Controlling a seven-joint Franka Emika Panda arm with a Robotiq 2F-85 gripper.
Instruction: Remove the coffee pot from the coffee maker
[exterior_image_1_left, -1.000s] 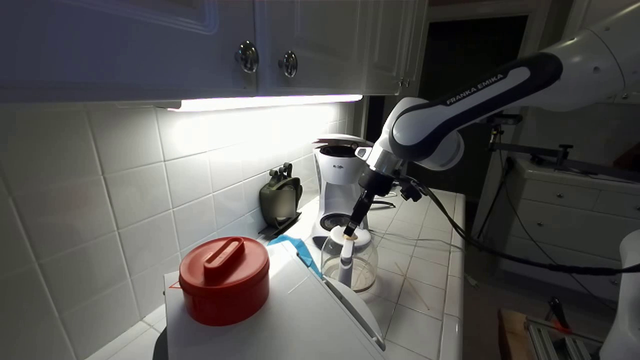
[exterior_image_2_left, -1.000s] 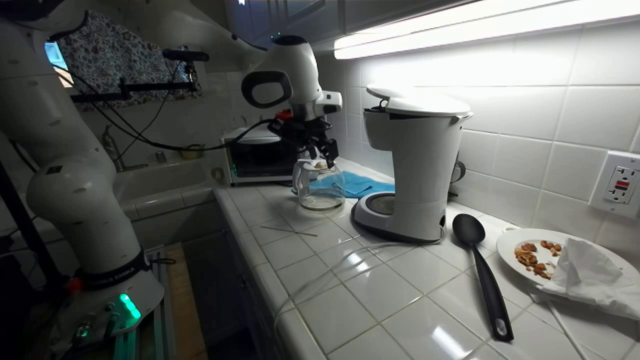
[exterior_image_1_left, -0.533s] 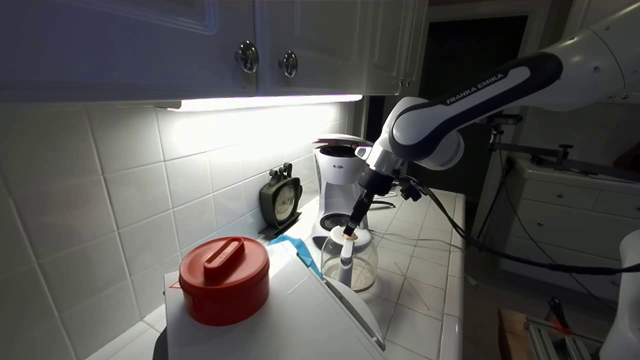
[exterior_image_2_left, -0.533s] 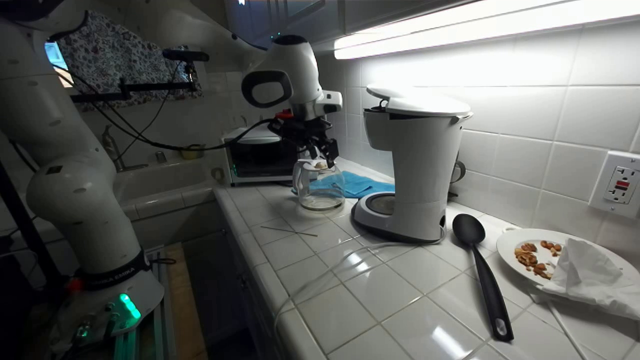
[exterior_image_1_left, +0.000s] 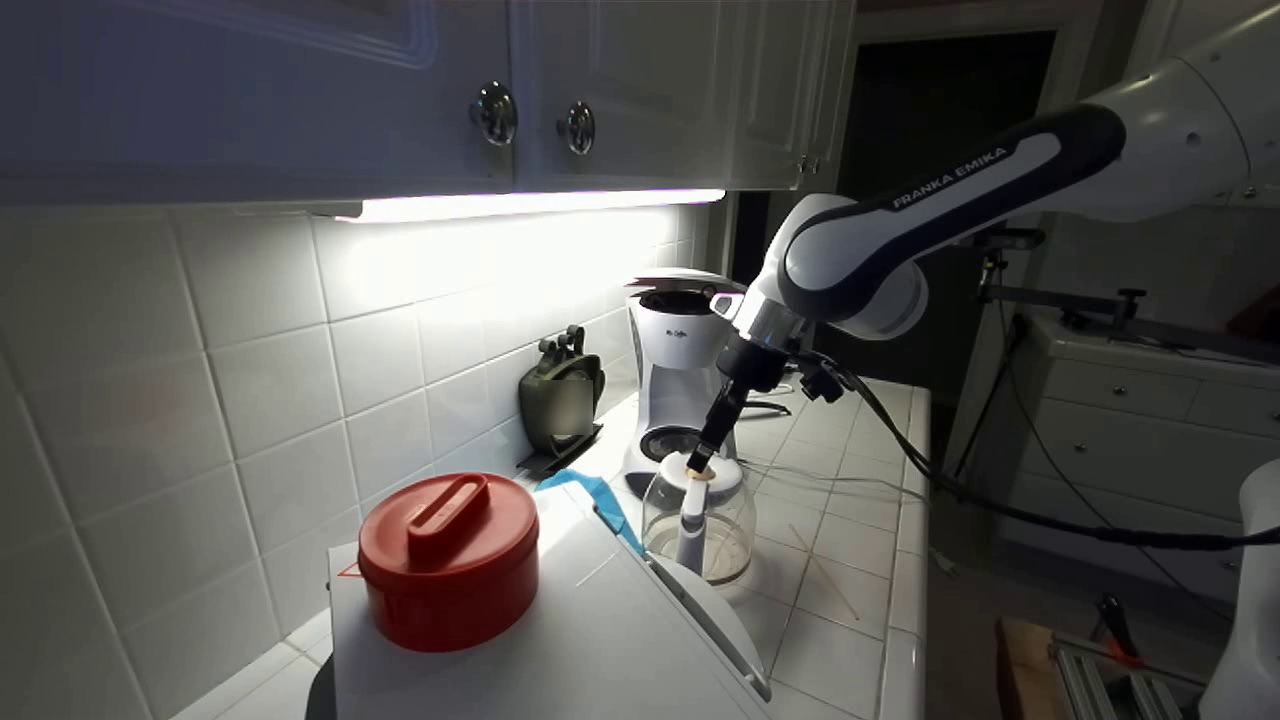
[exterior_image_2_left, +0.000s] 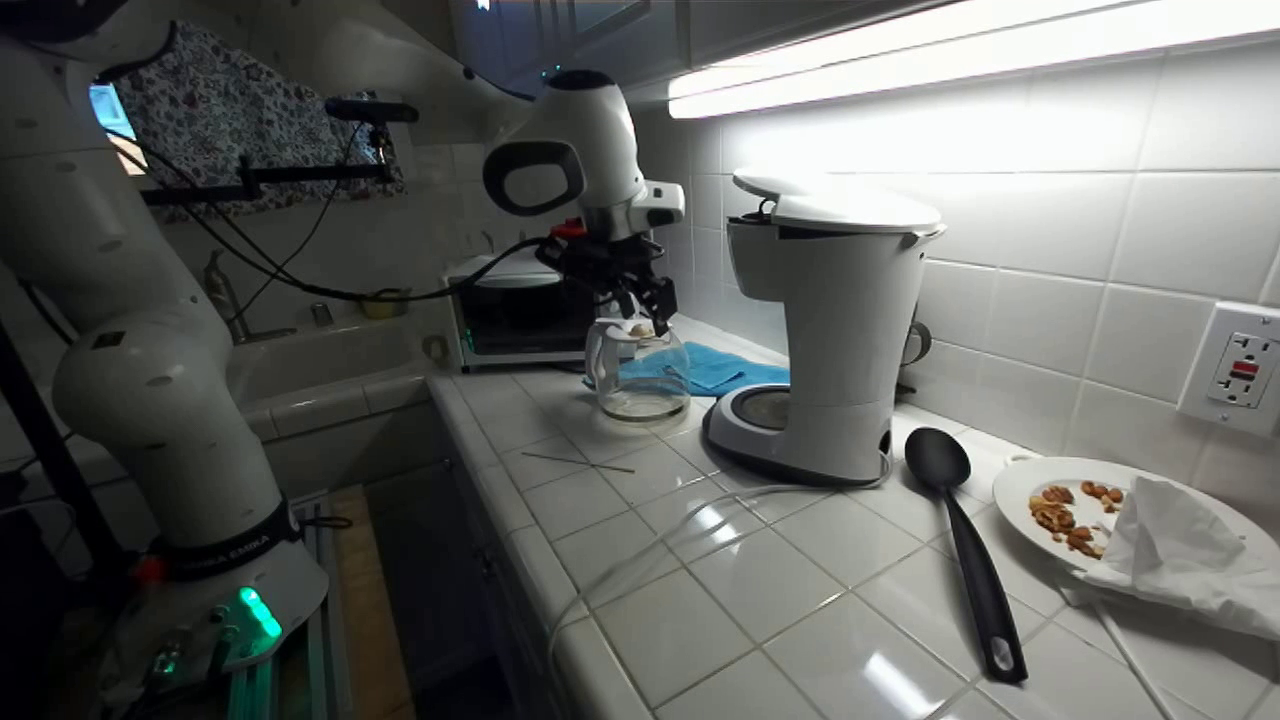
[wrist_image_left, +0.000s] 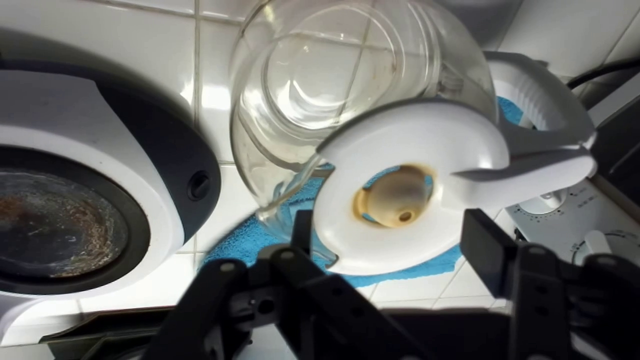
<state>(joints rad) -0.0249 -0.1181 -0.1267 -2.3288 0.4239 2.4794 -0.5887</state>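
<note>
Probably at the release: pot (exterior_image_2_left: 642, 378) off the maker (exterior_image_2_left: 845, 340), upright on the counter (exterior_image_2_left: 740, 600).
It stands left of the maker in an exterior view; the gripper (wrist_image_left: 390, 237), spread wide over the lid (wrist_image_left: 452, 150), should soon close again. The wrist view shows the maker's switch (wrist_image_left: 199, 186), which neither exterior view makes out.

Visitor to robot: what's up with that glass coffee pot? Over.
Gripper open at the white lid. Coffee pot upright on the counter, off the coffee maker. Blue cloth close by, probably no obstacle.
</note>
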